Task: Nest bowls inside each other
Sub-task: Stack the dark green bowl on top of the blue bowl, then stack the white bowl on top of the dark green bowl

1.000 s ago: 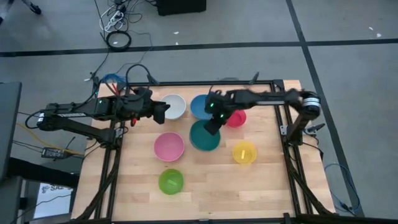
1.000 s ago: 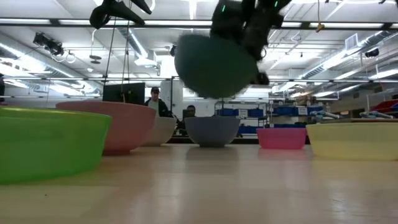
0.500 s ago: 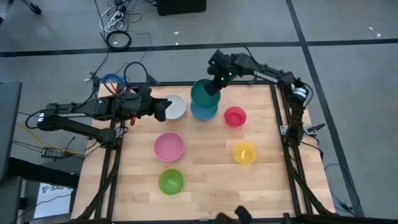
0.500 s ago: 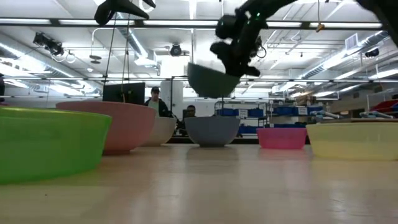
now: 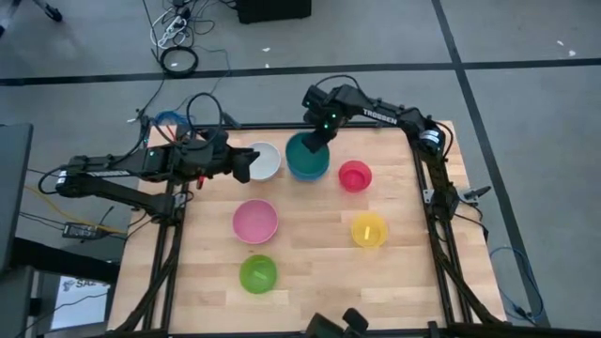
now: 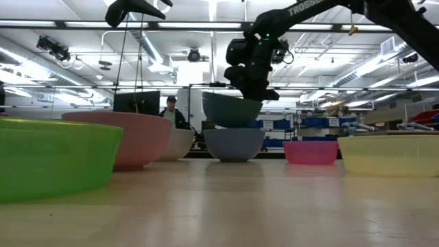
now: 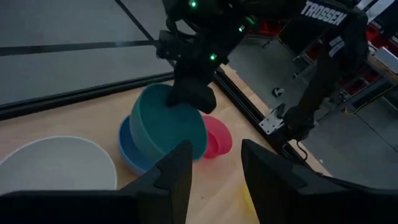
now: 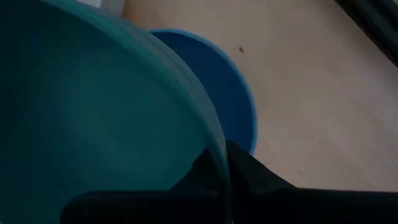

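I had my right gripper (image 5: 319, 143) clamped on the rim of the teal bowl (image 5: 306, 154), jaws together on its wall, holding it directly above the blue bowl (image 7: 127, 152) at the far middle of the table (image 5: 319, 272); from table height the teal bowl hung tilted, its base at or just inside the blue rim, and I could not tell whether the two were touching; I judged that first nesting under way and not yet finished, since I had not let go. My left gripper (image 5: 246, 164) waited high above the table, jaws apart and holding nothing.

Nothing else looked nested; the white bowl stood next to the blue one, the red bowl (image 5: 355, 176) on the blue one's other side, the pink bowl (image 5: 254, 221) near the middle, the yellow bowl (image 5: 368, 229) toward the right side and the lime green bowl (image 5: 257, 273) nearest the front edge, each apart from the others. So by my reckoning one pairing was nearly made and five bowls were left to stack.

The count: seven bowls, one of each colour; two arms; one table.
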